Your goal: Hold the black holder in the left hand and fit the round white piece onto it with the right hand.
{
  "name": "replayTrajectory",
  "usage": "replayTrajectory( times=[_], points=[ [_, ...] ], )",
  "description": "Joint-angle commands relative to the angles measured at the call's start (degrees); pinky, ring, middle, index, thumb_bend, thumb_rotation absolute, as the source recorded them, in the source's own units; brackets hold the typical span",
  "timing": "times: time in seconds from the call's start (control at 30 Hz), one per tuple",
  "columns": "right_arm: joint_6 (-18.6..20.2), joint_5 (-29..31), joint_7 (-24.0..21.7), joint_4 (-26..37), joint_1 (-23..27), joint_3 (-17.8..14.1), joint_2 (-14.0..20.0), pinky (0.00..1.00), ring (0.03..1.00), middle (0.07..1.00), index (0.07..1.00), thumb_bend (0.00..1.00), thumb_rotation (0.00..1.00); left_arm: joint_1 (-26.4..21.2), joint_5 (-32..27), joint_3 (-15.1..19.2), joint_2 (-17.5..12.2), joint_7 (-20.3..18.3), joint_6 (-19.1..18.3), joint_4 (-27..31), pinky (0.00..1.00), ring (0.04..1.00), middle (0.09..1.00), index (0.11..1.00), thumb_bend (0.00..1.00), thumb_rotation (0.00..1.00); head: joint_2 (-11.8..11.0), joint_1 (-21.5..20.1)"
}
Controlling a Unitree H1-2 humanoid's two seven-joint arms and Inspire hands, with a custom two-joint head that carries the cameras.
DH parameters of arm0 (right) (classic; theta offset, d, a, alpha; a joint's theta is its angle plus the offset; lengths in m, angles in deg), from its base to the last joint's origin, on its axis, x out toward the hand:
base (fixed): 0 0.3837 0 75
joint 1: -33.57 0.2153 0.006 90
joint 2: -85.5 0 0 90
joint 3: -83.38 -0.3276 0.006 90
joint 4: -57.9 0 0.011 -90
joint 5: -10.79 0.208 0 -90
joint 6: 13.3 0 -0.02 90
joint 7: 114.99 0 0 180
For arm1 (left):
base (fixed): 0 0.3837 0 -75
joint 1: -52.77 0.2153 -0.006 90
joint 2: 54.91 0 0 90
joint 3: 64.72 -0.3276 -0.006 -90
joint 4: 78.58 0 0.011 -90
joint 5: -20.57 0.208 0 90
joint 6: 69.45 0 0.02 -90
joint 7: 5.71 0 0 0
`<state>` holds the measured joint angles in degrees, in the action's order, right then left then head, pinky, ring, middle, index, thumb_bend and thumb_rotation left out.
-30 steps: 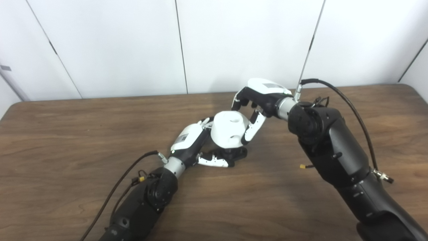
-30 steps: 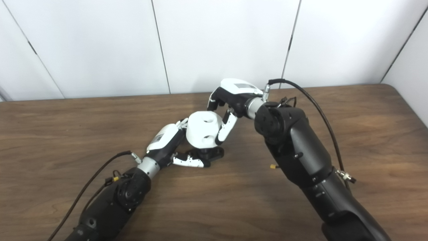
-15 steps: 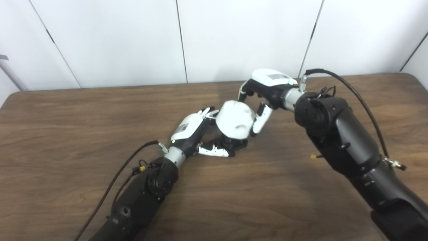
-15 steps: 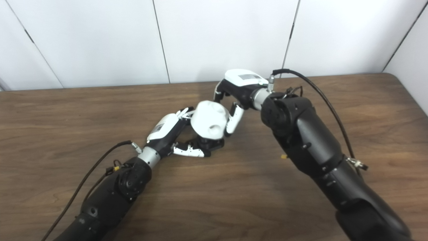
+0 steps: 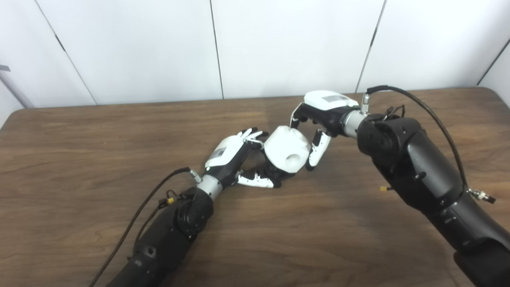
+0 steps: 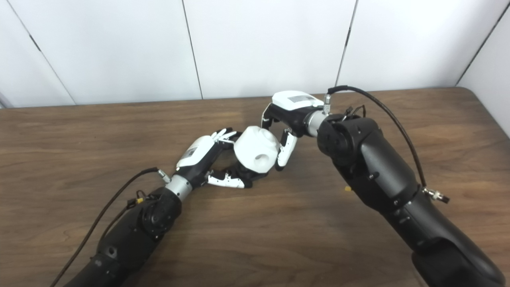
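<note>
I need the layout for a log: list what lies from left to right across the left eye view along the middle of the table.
left hand → round white piece → right hand. The black holder, mostly hidden beneath the white piece, is left out.

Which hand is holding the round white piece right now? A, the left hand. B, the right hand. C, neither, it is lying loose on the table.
B: the right hand has its fingers wrapped around the round white piece, while the left hand grips the black holder beneath it.
</note>
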<state>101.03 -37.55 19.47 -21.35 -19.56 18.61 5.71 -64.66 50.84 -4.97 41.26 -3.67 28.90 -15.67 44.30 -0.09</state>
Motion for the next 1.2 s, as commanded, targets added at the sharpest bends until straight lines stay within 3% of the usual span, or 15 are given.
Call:
replayTrajectory(
  times=[0.0,0.2,0.57,1.17],
  points=[
    [-1.59,2.02,-1.7,2.04,1.12,0.88,-0.79,0.71,0.795,0.76,0.486,0.52,0.14,3.15,1.72,-3.79,2.05,-6.4,-2.34,-2.94,0.99,1.0,0.917,0.479,0.52,0.06,0.11,0.17],
    [-0.27,1.65,-1.61,2.93,2.41,0.83,-2.83,0.7,0.766,0.741,0.485,0.52,0.14,2.99,1.79,-3.94,2.17,-6.74,-2.67,-3.17,1.0,1.0,0.918,0.479,0.52,0.06,0.03,0.31],
    [-1.78,1.43,-2.56,3.59,6.22,2.05,-4.72,0.71,0.792,0.723,0.479,0.52,0.14,2.78,2.15,-4.59,2.4,-6.64,-2.94,-3.86,1.0,1.0,0.93,0.48,0.52,0.06,0.02,0.38],
    [-2.09,1.26,-2.56,3.09,5.18,2.05,-3.77,0.68,0.752,0.708,0.48,0.52,0.13,2.58,1.67,-4.46,2.32,-6.73,-2.32,-4.4,0.99,1.0,0.93,0.48,0.52,0.06,0.04,-0.46]
  ],
)
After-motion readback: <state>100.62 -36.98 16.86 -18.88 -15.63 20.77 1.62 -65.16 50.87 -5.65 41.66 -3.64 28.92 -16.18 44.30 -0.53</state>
